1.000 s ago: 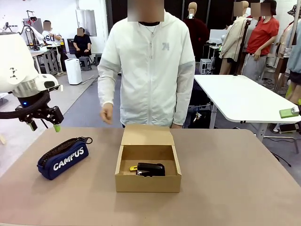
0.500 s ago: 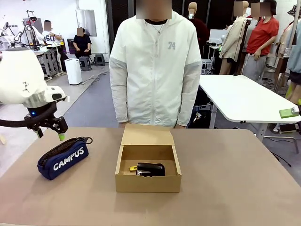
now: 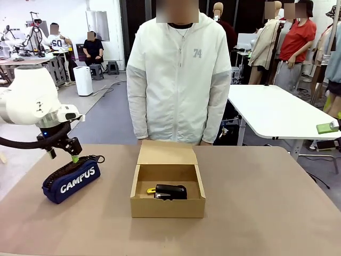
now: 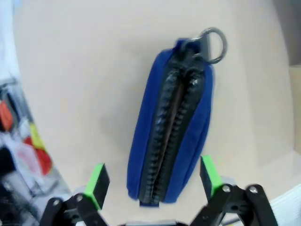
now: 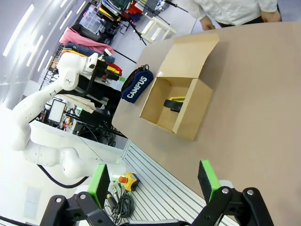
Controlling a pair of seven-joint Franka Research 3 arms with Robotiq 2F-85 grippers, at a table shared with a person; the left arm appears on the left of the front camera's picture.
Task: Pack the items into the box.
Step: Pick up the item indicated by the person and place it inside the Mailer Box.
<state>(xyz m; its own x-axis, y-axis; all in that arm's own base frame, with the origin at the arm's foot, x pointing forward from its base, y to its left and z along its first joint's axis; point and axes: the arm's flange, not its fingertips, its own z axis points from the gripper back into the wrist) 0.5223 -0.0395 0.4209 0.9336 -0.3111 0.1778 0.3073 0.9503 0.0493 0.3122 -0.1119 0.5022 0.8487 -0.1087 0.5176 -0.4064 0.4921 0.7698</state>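
The left arm's gripper (image 3: pixel 64 156) stands over the navy blue zippered fabric pouch lettered "CAMPUS" in white (image 3: pixel 71 180), which lies on the left part of the brown counter (image 3: pixel 266 202), well apart from the box. In the left wrist view the green-padded fingers (image 4: pixel 97 179) are spread apart, one on each side of the pouch's black zipper ridge, and are not clamped on it; whether either pad touches the fabric cannot be told. A metal ring sits at the pouch end away from the camera. At the centre of the counter stands the small shallow brown cardboard box (image 3: pixel 168 207), its hinged flap lid folded back toward the far side. Inside it, against the near wall, lies the black stapler (image 3: pixel 171 191), with the yellow end of the slim yellow-and-black utility knife (image 3: pixel 151 190) showing just beside it on the left. A person in a white zip jacket (image 3: pixel 178 80) stands at the far edge behind the box. The right arm's gripper (image 5: pixel 153 181) is raised high above the counter, fingers spread apart and empty.
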